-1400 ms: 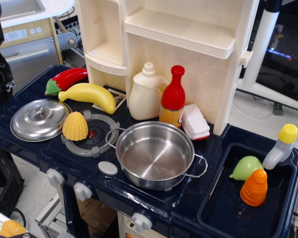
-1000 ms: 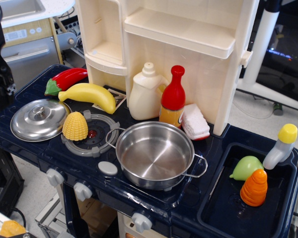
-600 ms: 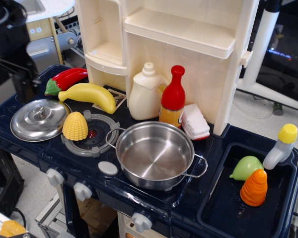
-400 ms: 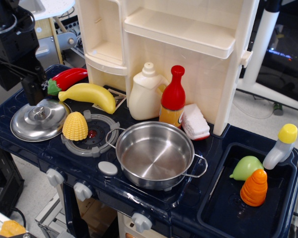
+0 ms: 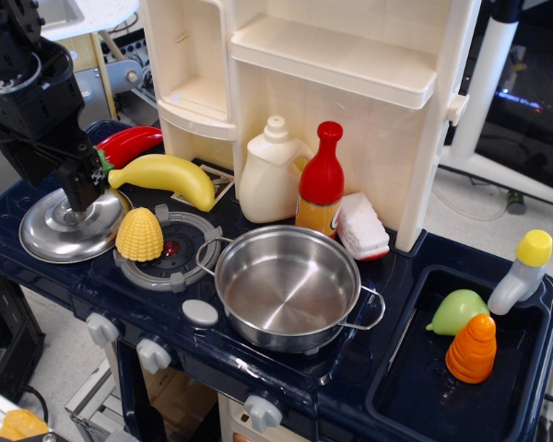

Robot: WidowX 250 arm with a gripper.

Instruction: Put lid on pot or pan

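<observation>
One lid, one pot, one banana, one corn cob, one chili pepper, three bottles: cream, red-topped, yellow-capped.

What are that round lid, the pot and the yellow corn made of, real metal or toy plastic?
The lid and the pot look like polished steel: both mirror their surroundings with sharp highlights. The corn looks like matte molded plastic, evenly yellow with soft, dull kernel bumps, though the exact material is uncertain.
</observation>
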